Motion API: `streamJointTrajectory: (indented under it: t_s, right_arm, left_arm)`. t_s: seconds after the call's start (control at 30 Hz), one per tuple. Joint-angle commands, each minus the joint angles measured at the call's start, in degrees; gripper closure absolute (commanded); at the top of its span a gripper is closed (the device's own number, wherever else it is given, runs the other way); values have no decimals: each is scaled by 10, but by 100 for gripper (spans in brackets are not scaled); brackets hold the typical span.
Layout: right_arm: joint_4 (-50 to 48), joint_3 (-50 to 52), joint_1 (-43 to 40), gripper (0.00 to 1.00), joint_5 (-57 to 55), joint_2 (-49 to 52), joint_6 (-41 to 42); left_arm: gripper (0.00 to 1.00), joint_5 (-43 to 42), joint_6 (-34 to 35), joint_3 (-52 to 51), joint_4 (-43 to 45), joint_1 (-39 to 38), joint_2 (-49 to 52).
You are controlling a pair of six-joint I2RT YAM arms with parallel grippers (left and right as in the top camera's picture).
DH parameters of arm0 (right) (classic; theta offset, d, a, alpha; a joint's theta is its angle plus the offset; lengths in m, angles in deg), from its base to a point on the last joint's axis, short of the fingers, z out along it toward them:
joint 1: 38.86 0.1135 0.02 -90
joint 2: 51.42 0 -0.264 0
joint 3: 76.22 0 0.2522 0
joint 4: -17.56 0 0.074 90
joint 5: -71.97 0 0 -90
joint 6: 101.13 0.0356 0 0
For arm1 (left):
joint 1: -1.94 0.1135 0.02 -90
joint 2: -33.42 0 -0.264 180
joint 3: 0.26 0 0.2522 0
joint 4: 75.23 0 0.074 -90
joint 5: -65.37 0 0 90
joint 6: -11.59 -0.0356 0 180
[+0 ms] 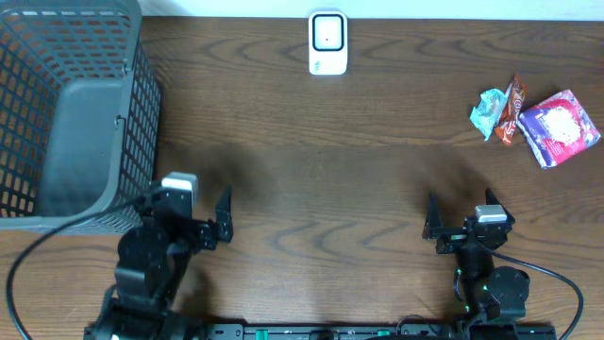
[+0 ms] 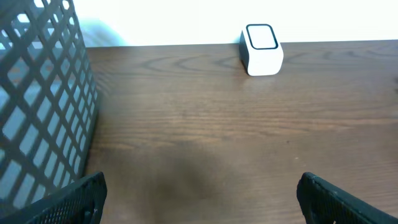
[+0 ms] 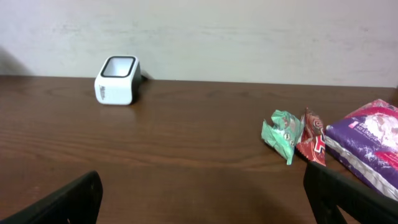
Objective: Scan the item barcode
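A white barcode scanner (image 1: pixel 327 42) stands at the table's far edge, window up; it also shows in the left wrist view (image 2: pixel 262 48) and the right wrist view (image 3: pixel 117 79). The items lie at the far right: a purple snack bag (image 1: pixel 559 128) (image 3: pixel 367 146), a green wrapper (image 1: pixel 492 110) (image 3: pixel 283 134) and a red wrapper (image 1: pixel 512 113) (image 3: pixel 312 138). My left gripper (image 1: pixel 186 212) (image 2: pixel 201 202) is open at the near left with nothing between its fingers. My right gripper (image 1: pixel 464 219) (image 3: pixel 202 199) is open at the near right, empty, well short of the items.
A grey mesh basket (image 1: pixel 66 113) fills the far left corner, close beside my left gripper; its wall shows in the left wrist view (image 2: pixel 37 106). The brown wooden table (image 1: pixel 321 161) lies between the grippers and the scanner.
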Motion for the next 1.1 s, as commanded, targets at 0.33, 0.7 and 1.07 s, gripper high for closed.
streamJointTrajectory:
  t_s: [0.33,0.7,1.07]
  right_arm:
    - [0,3,-3,1,3,-3,3]
    - [0,3,-3,1,3,-3,3]
    - [0,3,-3,1,3,-3,3]
  left_arm:
    - [2,-7,-4,-170,127,6,-163]
    - [2,-7,12,-290,304,49,-233]
    - [2,-7,14,-292,317,55,-234]
